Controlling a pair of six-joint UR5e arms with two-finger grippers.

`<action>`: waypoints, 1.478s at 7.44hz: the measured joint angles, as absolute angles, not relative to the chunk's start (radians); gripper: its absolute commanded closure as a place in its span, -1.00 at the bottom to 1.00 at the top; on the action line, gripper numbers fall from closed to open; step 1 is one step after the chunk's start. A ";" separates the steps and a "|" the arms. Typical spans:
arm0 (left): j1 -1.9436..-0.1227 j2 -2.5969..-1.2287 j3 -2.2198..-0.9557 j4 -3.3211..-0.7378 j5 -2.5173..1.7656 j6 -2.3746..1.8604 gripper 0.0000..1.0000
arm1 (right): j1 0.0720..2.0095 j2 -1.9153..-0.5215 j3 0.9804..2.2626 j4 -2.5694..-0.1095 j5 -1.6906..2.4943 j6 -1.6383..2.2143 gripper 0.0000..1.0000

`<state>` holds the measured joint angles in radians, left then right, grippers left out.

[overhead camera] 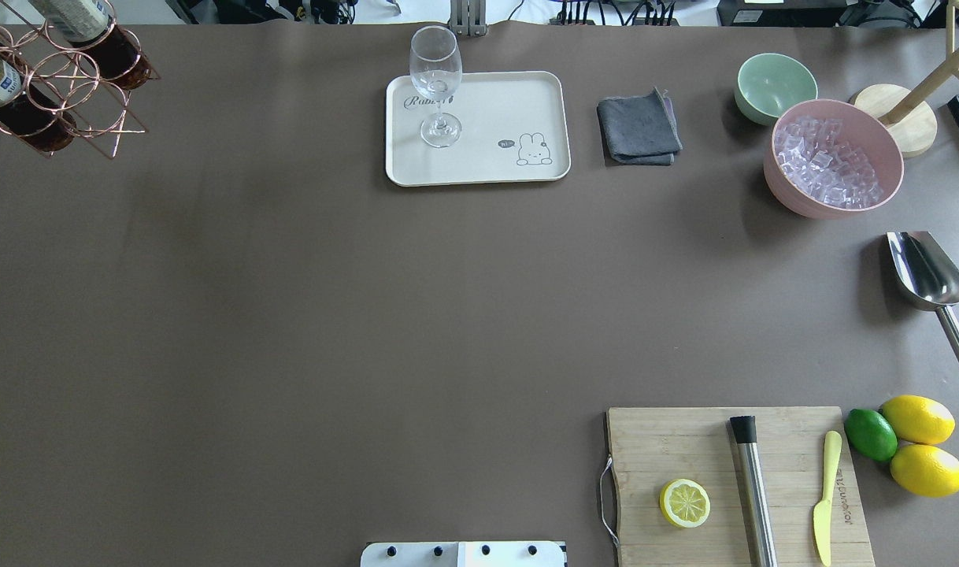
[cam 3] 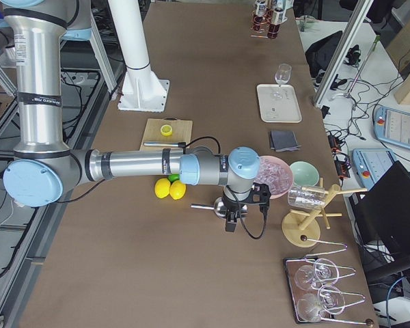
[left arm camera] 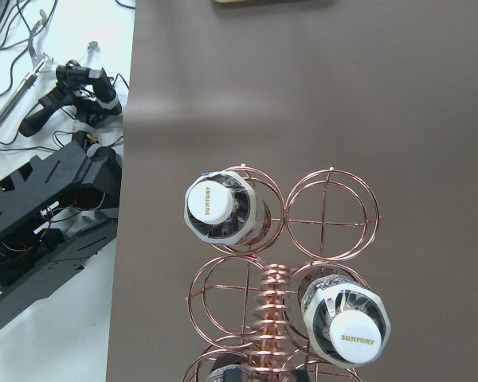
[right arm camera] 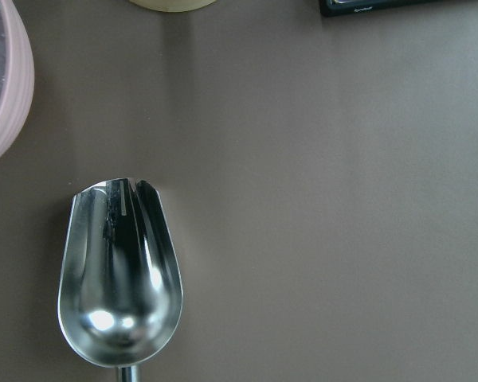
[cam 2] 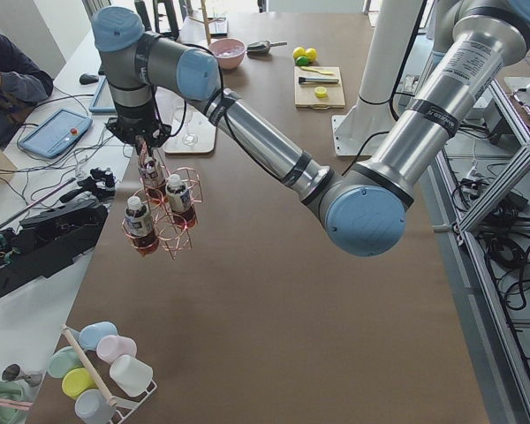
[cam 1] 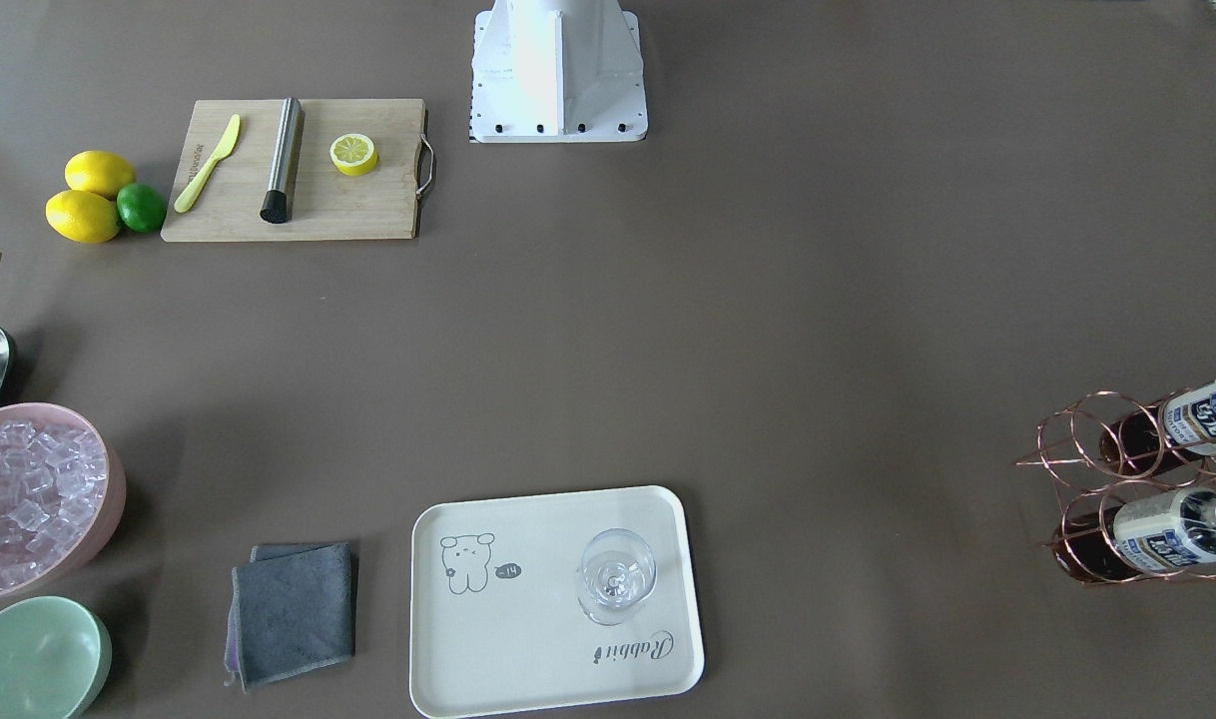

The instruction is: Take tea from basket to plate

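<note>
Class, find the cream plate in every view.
Front-facing: plate bottom centre.
Overhead: plate top centre.
Exterior left: plate upper left, behind the left arm.
Exterior right: plate upper right.
Left wrist: cannot tell.
Right wrist: not in it.
Landmark: the stemmed glass standing on it.

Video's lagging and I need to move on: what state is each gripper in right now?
Left gripper: above the basket; closed on its handle.
Right gripper: above the scoop; open.

the left arm (cam 2: pixel 265 143) and right arm (cam 3: pixel 130 165) are showing silver tubes and pale blue joint caps; the white base (cam 1: pixel 558 75) is showing black screws at six o'clock.
</note>
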<state>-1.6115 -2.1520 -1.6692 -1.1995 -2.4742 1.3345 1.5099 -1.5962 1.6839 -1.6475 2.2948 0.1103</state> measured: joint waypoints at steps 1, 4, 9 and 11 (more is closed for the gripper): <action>-1.620 -2.146 -1.746 -1.155 -2.475 1.334 1.00 | 1.510 -1.596 1.683 -1.648 2.294 0.110 -1.00; -1.613 -2.134 -1.844 -1.114 -2.473 1.329 1.00 | 1.511 -1.596 1.685 -1.647 2.295 0.110 -1.00; -1.415 -2.177 -1.959 -1.028 -2.465 1.143 1.00 | 1.510 -1.596 1.687 -1.648 2.295 0.110 -1.00; -1.285 -2.215 -2.036 -1.028 -2.421 1.005 1.00 | 1.509 -1.597 1.688 -1.647 2.296 0.109 -1.00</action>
<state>-1.2849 -2.2148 -2.0358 -1.0282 -2.4213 1.0052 1.5095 -1.5965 1.6879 -1.6475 2.2957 0.1093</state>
